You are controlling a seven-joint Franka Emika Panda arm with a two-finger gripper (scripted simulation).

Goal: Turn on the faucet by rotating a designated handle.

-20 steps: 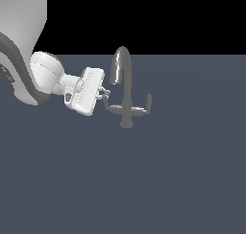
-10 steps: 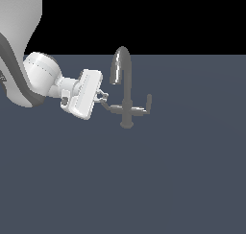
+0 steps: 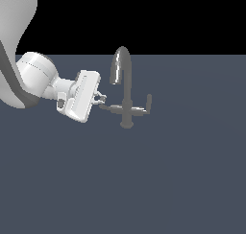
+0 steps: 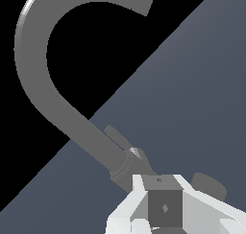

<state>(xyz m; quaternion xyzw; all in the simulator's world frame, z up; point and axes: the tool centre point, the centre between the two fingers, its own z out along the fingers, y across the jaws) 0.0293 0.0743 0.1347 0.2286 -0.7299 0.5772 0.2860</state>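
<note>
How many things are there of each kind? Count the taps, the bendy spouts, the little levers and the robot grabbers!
Faucet: 1
Spout: 1
Levers: 2, the handle by the gripper and the other lever
Gripper: 1
Total: 5

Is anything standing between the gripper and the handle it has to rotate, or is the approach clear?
Nothing visible stands in the way. In the exterior view the gripper is already at the tip of the handle, the lever on the side the faucet spout bends toward. Actual contact cannot be told.
</note>
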